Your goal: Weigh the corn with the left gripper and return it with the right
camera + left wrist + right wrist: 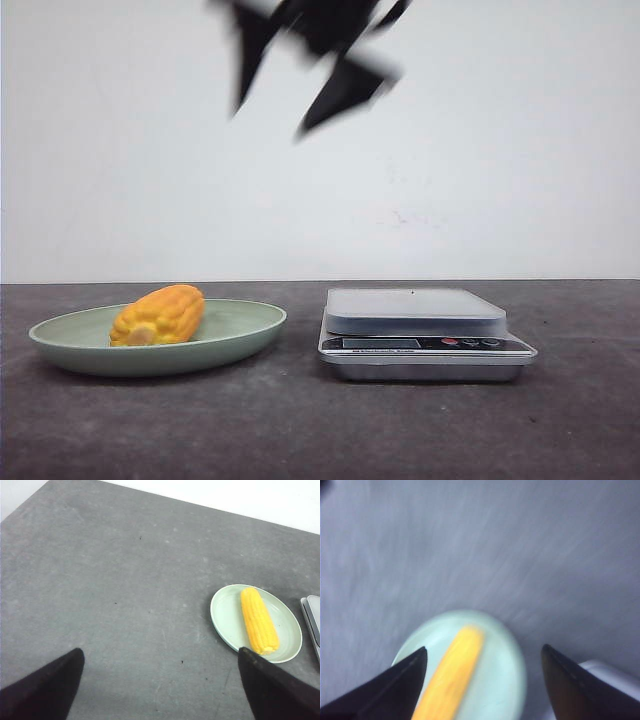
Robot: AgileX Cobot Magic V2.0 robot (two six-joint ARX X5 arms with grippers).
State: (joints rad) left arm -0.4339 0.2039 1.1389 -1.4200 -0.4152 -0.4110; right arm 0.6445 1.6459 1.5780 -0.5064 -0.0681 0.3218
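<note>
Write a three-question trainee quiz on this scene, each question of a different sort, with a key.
1. True or false: the corn lies on the scale.
2. Multiple choice: in the front view, the green plate sits (A) left of the scale, (B) right of it, (C) on top of it.
3. Fill in: the left gripper and the right gripper are both ____, holding nothing.

Key: 1 false, the corn lies on the plate; 2 A; 3 open.
</note>
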